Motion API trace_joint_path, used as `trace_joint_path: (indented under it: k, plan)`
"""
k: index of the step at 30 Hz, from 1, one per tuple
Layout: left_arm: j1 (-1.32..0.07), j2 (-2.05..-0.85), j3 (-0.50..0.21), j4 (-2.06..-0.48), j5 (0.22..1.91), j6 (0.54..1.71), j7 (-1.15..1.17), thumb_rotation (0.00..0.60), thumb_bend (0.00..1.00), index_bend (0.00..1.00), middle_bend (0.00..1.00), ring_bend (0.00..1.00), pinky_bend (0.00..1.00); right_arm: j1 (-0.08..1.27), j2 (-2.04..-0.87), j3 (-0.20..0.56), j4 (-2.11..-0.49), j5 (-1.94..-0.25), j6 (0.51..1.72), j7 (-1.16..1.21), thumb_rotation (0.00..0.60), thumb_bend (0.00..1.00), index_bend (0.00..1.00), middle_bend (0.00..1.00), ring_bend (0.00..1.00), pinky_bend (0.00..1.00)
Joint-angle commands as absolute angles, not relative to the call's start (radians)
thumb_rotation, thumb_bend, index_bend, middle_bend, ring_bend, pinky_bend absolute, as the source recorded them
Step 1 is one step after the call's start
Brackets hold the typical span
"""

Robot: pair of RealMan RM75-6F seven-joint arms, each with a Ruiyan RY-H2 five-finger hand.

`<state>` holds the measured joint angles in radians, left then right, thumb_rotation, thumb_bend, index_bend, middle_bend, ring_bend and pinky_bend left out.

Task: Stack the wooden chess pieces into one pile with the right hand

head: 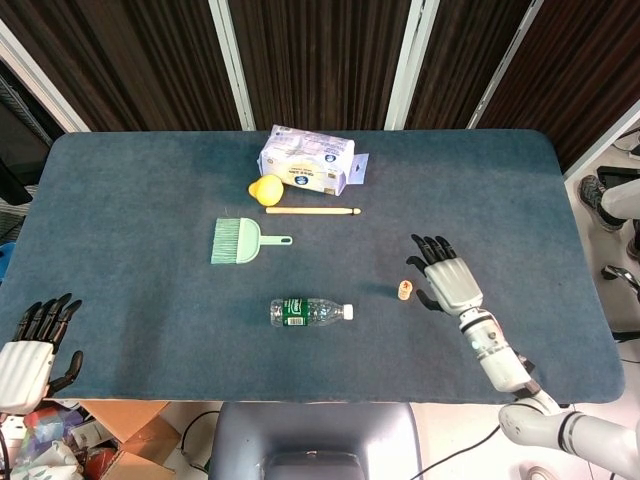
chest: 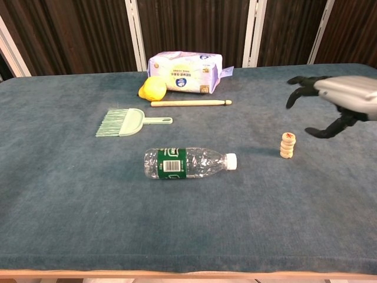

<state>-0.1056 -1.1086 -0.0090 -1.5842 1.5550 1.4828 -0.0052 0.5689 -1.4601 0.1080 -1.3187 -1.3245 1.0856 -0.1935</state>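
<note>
A small upright pile of round wooden chess pieces [chest: 287, 145] stands on the blue table right of centre, seen from above as one disc with a red mark [head: 404, 290]. My right hand [head: 448, 280] hovers just right of the pile, fingers spread, holding nothing and clear of it [chest: 336, 97]. My left hand [head: 35, 345] hangs off the table's front left corner with its fingers apart and nothing in them.
A clear plastic bottle [chest: 188, 162] lies on its side left of the pile. Farther back are a green dustpan brush [head: 240, 241], a wooden stick [head: 312, 211], a yellow lemon [head: 266, 189] and a white tissue pack [head: 307, 160]. The table edge [head: 570, 230] is at right.
</note>
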Motion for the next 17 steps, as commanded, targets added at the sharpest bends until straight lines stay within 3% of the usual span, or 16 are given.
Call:
trace_joint_path:
  k: [1, 4, 9, 17]
  plan:
    - [-0.107, -1.111, -0.012, -1.582, 1.55, 1.481, 0.0, 0.6, 0.5, 0.0, 0.0, 0.0, 0.0, 0.409, -1.351, 0.039, -1.469, -1.417, 1.326, -0.206, 0.6, 0.43, 0.23, 0.0, 0.0, 0.0]
    - [-0.107, -1.111, -0.013, -1.581, 1.55, 1.481, 0.002, 0.6, 0.5, 0.0, 0.0, 0.0, 0.0, 0.393, -1.341, 0.031, -1.484, -1.427, 1.347, -0.208, 0.6, 0.41, 0.19, 0.0, 0.0, 0.0]
    - [-0.112, -1.12, -0.016, -1.578, 1.558, 1.483, 0.024, 0.6, 0.5, 0.0, 0.0, 0.0, 0.0, 0.19, -1.255, -0.084, -1.573, -1.504, 1.588, -0.217, 0.6, 0.37, 0.09, 0.0, 0.0, 0.0]
    - [-0.113, -1.136, -0.015, -1.584, 1.562, 1.486, 0.06, 0.6, 0.5, 0.0, 0.0, 0.0, 0.0, 0.166, -1.22, -0.075, -1.613, -1.503, 1.561, -0.214, 0.6, 0.37, 0.06, 0.0, 0.0, 0.0]
